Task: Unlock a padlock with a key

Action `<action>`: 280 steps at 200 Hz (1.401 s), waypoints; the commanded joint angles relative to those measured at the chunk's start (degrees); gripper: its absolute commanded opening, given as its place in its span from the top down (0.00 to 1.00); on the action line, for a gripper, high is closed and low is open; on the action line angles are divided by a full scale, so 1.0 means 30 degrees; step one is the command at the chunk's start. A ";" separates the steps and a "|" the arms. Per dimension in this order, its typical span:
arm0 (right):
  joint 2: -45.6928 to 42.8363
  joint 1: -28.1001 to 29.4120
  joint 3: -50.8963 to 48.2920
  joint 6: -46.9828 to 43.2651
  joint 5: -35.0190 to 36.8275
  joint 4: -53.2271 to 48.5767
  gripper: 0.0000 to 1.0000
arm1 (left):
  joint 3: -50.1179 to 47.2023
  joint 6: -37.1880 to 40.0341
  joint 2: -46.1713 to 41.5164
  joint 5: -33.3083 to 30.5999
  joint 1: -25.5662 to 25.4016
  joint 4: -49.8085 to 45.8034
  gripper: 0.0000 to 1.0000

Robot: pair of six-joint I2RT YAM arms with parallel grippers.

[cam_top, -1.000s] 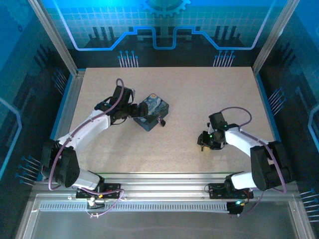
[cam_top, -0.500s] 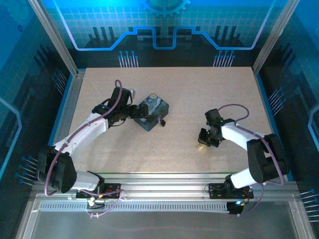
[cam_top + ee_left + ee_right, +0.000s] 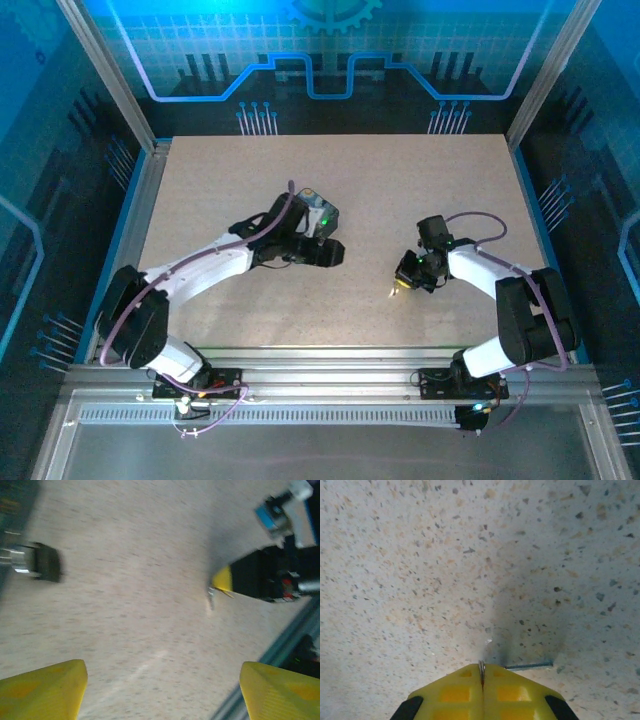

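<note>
From above I see the table [image 3: 400,170] bright and even, with blue glow on the back wall [image 3: 320,60] and the sides. Shadows on it are soft. My left wrist picture is smeared and fuzzy all over. My right wrist picture is sharp on the specks, with a soft grey shadow above the right gripper [image 3: 482,670].

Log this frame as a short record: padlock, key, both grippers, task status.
padlock: tiny dark padlock with silvery shackle, hanging at the side of the dark box, untouched
key: thin silvery metal key, pinched in the right gripper
left gripper: open, empty
right gripper: shut on the key, apart from the padlock
status: key not yet in lock
</note>
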 commanded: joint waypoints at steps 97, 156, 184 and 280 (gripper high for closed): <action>0.0251 -0.0338 0.0587 0.2588 -0.0677 0.0035 1.00 | 0.1807 -0.7519 0.6913 0.3315 -0.2954 0.8197 0.57; 0.0973 -0.0166 0.0705 0.3312 -0.0729 0.0709 1.00 | 0.1994 -1.0552 0.8505 0.2788 -0.3049 0.9968 0.69; 0.1133 -0.0088 0.0852 0.3524 -0.0656 0.0895 1.00 | 0.2174 -1.0774 0.8774 0.2463 -0.3115 0.9602 0.69; 0.1648 0.0223 0.0786 0.3789 -0.0824 0.1571 1.00 | 0.2918 -1.1420 1.0114 0.2074 -0.3467 0.9257 0.71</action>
